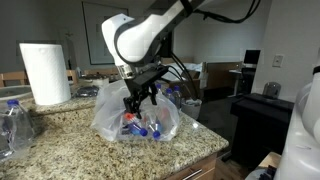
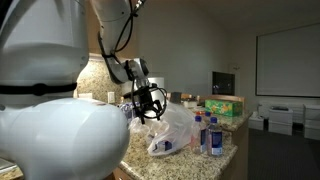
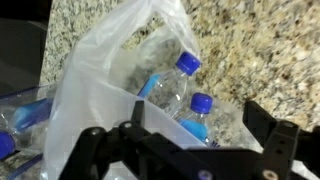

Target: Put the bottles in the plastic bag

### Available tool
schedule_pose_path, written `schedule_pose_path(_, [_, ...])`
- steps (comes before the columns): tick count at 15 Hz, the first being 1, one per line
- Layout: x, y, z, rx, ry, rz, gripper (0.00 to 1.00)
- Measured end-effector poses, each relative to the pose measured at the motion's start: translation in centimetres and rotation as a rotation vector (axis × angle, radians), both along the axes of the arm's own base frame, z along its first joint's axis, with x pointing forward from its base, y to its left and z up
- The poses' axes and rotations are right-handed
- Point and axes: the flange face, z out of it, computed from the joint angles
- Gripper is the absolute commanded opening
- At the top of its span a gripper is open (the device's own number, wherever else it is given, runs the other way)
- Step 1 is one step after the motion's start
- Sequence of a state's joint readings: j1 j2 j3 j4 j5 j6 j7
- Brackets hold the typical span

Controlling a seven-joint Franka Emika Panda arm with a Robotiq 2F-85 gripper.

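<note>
Nearest to us in the wrist view, the tool [image 3: 185, 150] hangs just above the plastic bag [image 3: 95, 90]. Its jaws are spread apart and nothing is between them. In both exterior views it sits low over the bag's open top.

Just beyond it, through the thin film, we see two blue-capped bottles [image 3: 190, 85] lying inside the bag. More blue shows at the left edge of that view, but we cannot tell whether it is under the film or beside it. In an exterior view the bag rests on the speckled counter [image 1: 60, 145], and a cluster of blue and red shows through its lower part, so we judge that several bottles are already in.

Farther out, a few standing bottles [image 2: 206, 135] wait just beside the bag near the counter's edge. At the other end, a clear bottle [image 1: 12, 125] sits in front of the paper towel roll [image 1: 45, 72], well apart from the bag.

We take the task to be partway done: some bottles are bagged and at least these few remain outside. With the tool empty, the next step is probably to fetch another one.
</note>
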State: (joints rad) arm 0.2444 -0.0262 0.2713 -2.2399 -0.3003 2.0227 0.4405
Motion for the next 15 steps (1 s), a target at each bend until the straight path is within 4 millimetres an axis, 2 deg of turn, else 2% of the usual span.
schedule_pose_path(3, [-1.5,-0.3,3.8,0.069,0.122,-0.036,1.0])
schedule_pose_path(7, [-2.3,-2.0,8.9,0.116,0.081,-0.102,1.0])
schedule_pose_path(11, [-1.8,-5.9,13.1,0.153,-0.024,-0.198,1.0])
schedule_pose_path(15, [0.0,-11.7,15.3,0.151,-0.124,-0.291,1.0])
